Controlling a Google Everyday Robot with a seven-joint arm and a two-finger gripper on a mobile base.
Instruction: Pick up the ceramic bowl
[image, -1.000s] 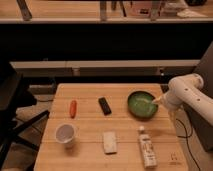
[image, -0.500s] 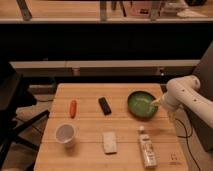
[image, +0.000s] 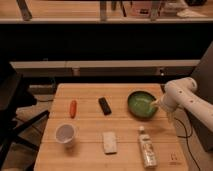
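At the right rim of the ceramic bowl (image: 140, 105) sits the gripper (image: 155, 103). Whether it clasps that rim cannot be told.

The gripper (image: 155, 103), smooth white plastic, sits at the right rim of the glossy green bowl (image: 140, 104). The table (image: 90, 150) under it is matt pale wood. The cup (image: 65, 134), far to its left, looks like white paper.

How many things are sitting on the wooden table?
6: small orange stick left, black rectangular bar middle, glossy green ceramic bowl right with the gripper at its rim; in front, white paper cup, pale rectangular block, clear bottle lying down.
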